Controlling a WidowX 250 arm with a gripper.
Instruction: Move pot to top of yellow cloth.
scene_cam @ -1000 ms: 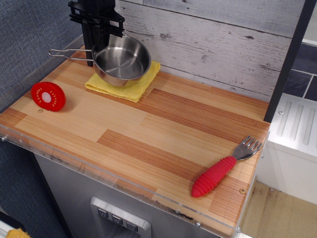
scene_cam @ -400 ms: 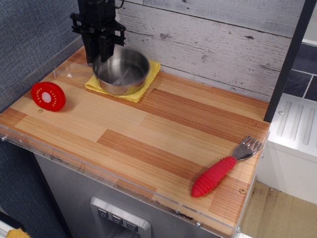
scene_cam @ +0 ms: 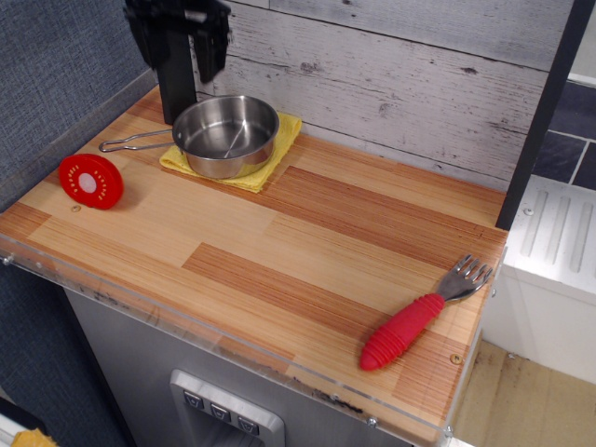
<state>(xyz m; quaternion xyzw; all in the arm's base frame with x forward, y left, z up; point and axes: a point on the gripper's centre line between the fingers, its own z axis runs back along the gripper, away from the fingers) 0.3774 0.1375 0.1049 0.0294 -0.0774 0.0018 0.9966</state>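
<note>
**benchtop_bob:** Looking at the shiny shallow stainless-steel pot (scene_cam: 226, 133) right now, it sits flat on the bright yellow folded cloth (scene_cam: 264, 163) at the back left of the wooden counter (scene_cam: 307, 251). A second ago the black gripper (scene_cam: 182, 42) was still down at the pot's rim and the pot looked tipped. Now the gripper has let go and risen clear, hanging above and behind the pot with its fingers spread apart and nothing between them. The thin wire handle (scene_cam: 135, 142) pokes out to the left past the cloth.

**kitchen_kay:** So basically done then?

**benchtop_bob:** I'd say so. The base is on the cloth, yellow showing along the front and right edges. The round red disc (scene_cam: 90, 180) and the red-handled fork (scene_cam: 421, 317) sit well apart from it, untouched. All that's left, I reckon, is the arm backing away.
</note>
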